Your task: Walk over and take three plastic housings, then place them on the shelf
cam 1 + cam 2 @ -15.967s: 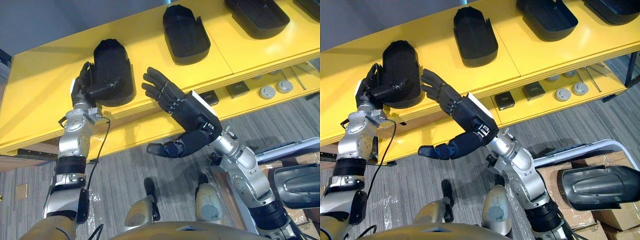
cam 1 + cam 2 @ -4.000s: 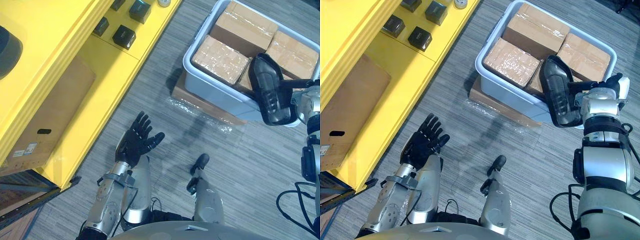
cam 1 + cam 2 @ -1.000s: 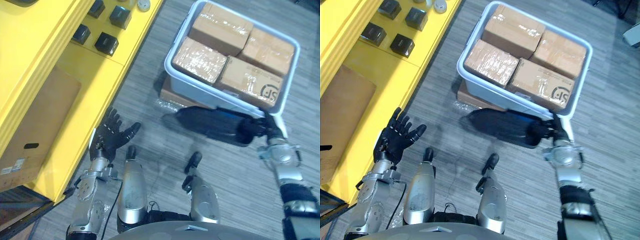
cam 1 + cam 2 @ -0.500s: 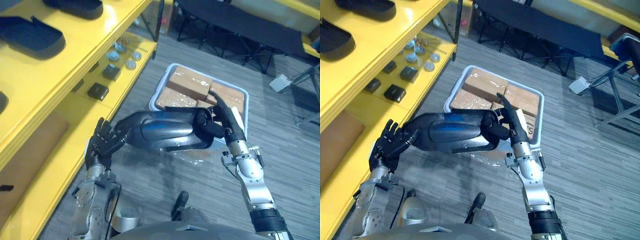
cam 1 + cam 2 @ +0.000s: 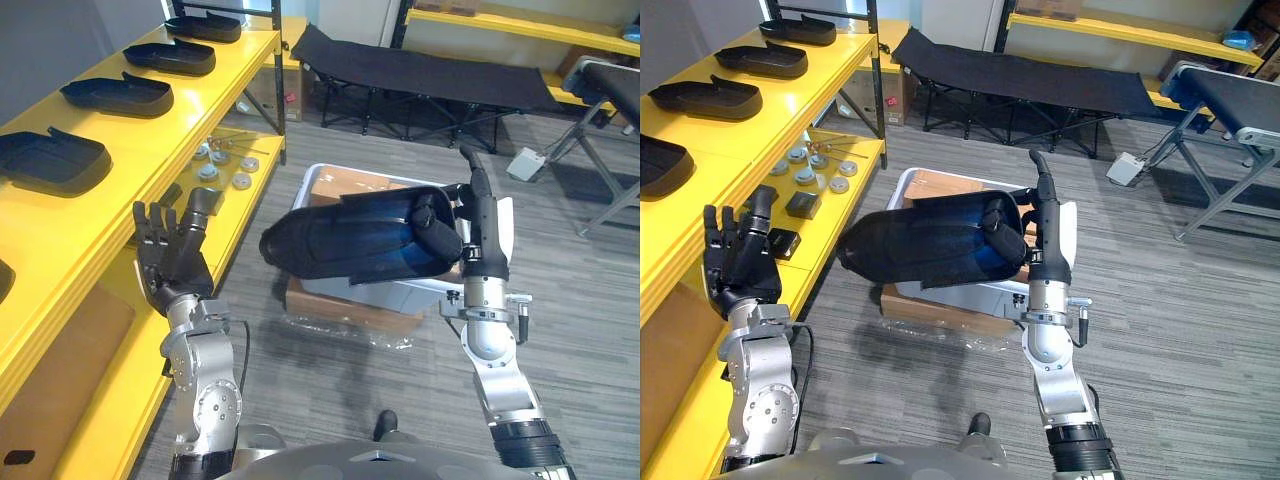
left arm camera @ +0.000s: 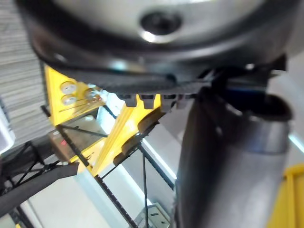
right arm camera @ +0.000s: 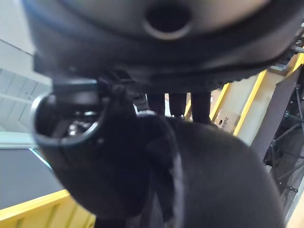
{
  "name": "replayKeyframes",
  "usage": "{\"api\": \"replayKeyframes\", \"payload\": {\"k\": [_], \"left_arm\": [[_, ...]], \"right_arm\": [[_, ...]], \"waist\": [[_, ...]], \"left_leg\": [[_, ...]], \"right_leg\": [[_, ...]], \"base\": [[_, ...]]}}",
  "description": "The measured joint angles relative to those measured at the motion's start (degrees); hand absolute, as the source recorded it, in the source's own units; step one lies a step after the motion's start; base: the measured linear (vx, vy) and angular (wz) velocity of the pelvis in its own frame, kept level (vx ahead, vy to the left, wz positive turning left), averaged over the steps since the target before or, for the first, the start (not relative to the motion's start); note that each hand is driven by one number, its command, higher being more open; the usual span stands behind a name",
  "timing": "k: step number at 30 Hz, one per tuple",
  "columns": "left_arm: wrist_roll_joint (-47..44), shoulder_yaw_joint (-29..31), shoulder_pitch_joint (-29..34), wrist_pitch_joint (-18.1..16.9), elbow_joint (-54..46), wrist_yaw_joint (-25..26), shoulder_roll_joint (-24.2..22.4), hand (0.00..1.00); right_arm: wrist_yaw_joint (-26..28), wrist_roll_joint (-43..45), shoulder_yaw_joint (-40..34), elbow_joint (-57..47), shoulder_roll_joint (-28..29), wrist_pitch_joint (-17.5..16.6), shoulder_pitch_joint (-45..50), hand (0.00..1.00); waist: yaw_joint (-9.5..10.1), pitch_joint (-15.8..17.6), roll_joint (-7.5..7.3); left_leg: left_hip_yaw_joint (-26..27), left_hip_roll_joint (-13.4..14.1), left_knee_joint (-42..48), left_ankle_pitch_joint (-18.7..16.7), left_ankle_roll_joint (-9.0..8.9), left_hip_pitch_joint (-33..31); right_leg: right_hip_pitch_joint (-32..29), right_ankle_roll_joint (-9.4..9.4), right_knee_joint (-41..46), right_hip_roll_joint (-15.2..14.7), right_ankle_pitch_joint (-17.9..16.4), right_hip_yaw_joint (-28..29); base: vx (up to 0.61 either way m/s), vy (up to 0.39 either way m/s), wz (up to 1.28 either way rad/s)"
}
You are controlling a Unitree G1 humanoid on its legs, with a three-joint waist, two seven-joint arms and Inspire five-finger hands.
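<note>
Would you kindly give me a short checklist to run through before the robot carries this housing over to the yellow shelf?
1. Grip: right hand curled round the black housing: ok.
2. Clearance: black housing held up, apart from the bin of boxes: ok.
3. Support: left hand open and holding nothing: ok.
4. Landing spot: bare yellow shelf top between the shelved housings: ok.
5. Grip firm enough for walking: cannot tell.
</note>
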Motion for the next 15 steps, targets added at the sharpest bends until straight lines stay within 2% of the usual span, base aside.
{"api": "replayKeyframes", "payload": {"k": [2,5,8,10,15], "left_arm": [[-4.3,-0.8,-0.5,0.3,0.2,-1.3,0.0,1.0],[-8.1,-1.3,-1.1,1.4,0.3,-1.9,-0.1,1.0],[-11.8,-1.8,-1.6,3.0,1.7,-3.2,-0.1,1.0],[-14.3,-1.8,-1.6,5.4,3.9,-4.8,-0.1,1.0],[-17.6,-2.9,-1.5,8.6,5.6,-7.1,0.1,1.0]], "right_arm": [[-0.7,-0.1,0.4,0.0,0.0,-0.4,-0.1,0.0],[-5.5,-3.1,2.0,0.0,0.1,-0.6,-0.2,0.0],[-13.5,-6.5,2.0,0.0,0.1,-1.2,-0.8,0.0],[-20.4,-8.8,1.6,0.0,0.1,-3.5,-1.4,0.0],[-31.1,-13.7,-0.5,-1.6,0.1,-7.9,-3.2,0.0]], "waist": [[0.02,-0.1,-0.08],[-0.08,-0.5,0.14],[-0.1,-0.9,0.67],[-0.08,-1.3,0.97],[-0.11,-1.7,1.29]], "left_leg": [[0.3,-0.1,-0.2,0.1,0.03,0.2],[0.8,-0.2,-0.9,0.4,0.05,1.0],[0.8,-0.3,-1.2,0.4,0.11,1.0],[0.9,-0.4,-1.8,0.8,0.17,1.2],[1.1,-0.4,-1.9,0.8,0.2,1.4]], "right_leg": [[-0.1,0.05,0.0,0.0,0.1,0.3],[-0.1,0.1,0.0,-0.1,0.1,0.8],[-0.1,0.16,0.0,-0.1,0.2,1.0],[-0.3,0.18,0.0,-0.2,0.2,1.1],[-0.3,0.2,-0.1,-0.2,0.2,1.2]], "base": [[0.02,0.023,-0.07],[0.01,0.017,-0.06],[0.0,0.0,0.0],[0.0,0.0,0.0],[-0.01,0.015,-0.02]]}}
